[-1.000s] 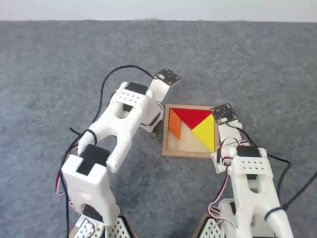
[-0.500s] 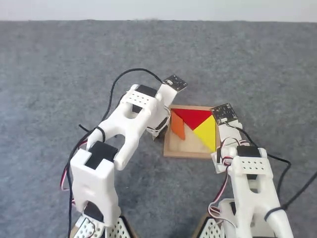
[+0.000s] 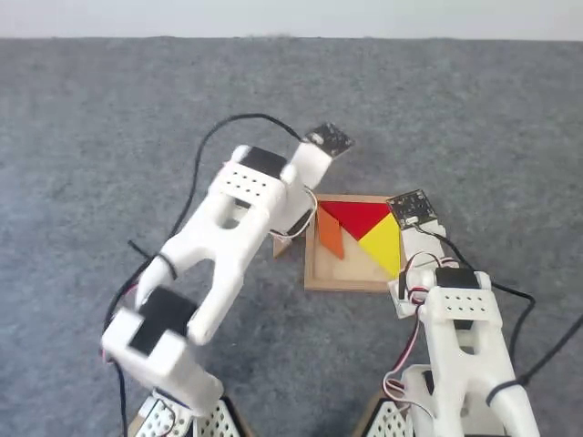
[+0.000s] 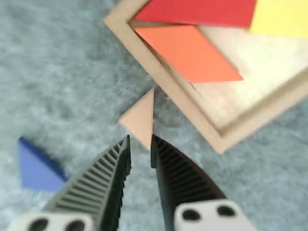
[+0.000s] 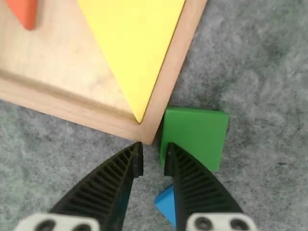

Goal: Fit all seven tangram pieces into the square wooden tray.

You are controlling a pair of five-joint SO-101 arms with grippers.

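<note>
Showed the left gripper [image 4: 139,144] low over grey carpet [image 4: 57,72], black ribbed jaws narrowly parted, one corner of a small tan wooden triangle [image 4: 139,119] between the tips. Placed that triangle just outside one edge of the square wooden tray [image 4: 192,103]. Found an orange parallelogram piece [image 4: 190,53] inside against that edge, touching a red triangle [image 4: 202,10], with a yellow piece [image 4: 284,17] beside it. Found a blue triangle [image 4: 33,166] on the carpet, well apart from the tray.

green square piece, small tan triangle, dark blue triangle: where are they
green square piece [image 5: 195,137], right wrist view, top face centre
small tan triangle [image 4: 140,119], left wrist view, face centre
dark blue triangle [image 4: 34,166], left wrist view, face centre
</note>
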